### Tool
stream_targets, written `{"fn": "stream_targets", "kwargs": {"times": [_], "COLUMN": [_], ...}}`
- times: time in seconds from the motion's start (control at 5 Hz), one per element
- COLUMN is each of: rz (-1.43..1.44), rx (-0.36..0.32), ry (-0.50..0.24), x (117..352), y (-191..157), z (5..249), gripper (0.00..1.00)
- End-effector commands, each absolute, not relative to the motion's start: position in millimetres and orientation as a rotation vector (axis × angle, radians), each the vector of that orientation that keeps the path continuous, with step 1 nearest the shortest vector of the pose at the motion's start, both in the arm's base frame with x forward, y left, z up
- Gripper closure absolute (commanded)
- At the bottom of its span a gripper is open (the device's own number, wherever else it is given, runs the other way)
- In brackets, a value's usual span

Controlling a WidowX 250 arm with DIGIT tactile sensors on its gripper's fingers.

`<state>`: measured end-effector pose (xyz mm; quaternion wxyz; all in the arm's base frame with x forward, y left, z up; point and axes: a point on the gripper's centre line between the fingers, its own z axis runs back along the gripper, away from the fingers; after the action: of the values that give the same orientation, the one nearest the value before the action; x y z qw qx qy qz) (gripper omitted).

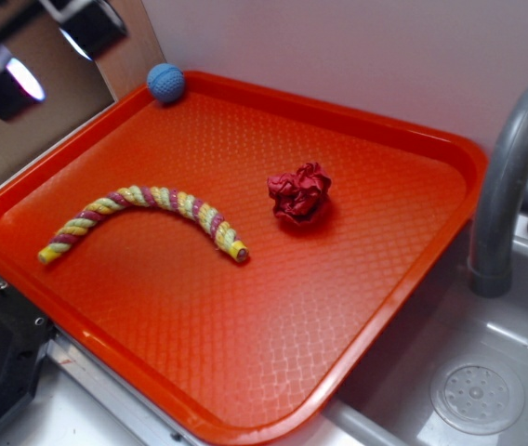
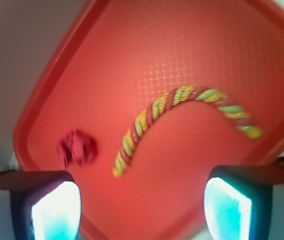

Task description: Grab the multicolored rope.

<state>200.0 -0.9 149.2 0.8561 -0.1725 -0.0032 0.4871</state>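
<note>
The multicolored rope (image 1: 152, 197), a twisted cord of yellow, green and maroon strands, lies in an arch on the left half of the orange tray (image 1: 245, 353). In the wrist view the rope (image 2: 141, 125) curves across the tray (image 2: 132, 50), well beyond my fingers. My gripper (image 2: 142, 210) is open, its pale pads (image 2: 57, 210) wide apart with nothing between them. From the exterior view the gripper (image 1: 55, 56) shows blurred at the top left, high above the tray's far left corner and apart from the rope.
A dark red wrinkly wad (image 1: 299, 193) sits right of the rope, but left of it in the wrist view (image 2: 78, 147). A small blue ball (image 1: 165, 82) rests at the tray's far rim. A grey faucet (image 1: 510, 167) and sink drain (image 1: 476, 398) stand to the right.
</note>
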Motion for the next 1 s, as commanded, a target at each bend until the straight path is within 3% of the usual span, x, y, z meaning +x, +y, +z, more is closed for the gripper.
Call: {"fn": "stream_targets", "kwargs": {"times": [0.0, 0.4, 0.6, 0.8], "rz": [1.129, 1.101, 1.103, 1.095], "rx": [-0.326, -0.156, -0.127, -0.086], "ry": [-0.047, -0.046, -0.032, -0.059], "x": [225.8, 230.1, 231.0, 230.1], "y": [-5.8, -27.4, -31.1, -33.9], "z": [87.2, 46.2, 30.8, 22.5], "gripper": [0.0, 0.0, 0.0, 0.09]}}
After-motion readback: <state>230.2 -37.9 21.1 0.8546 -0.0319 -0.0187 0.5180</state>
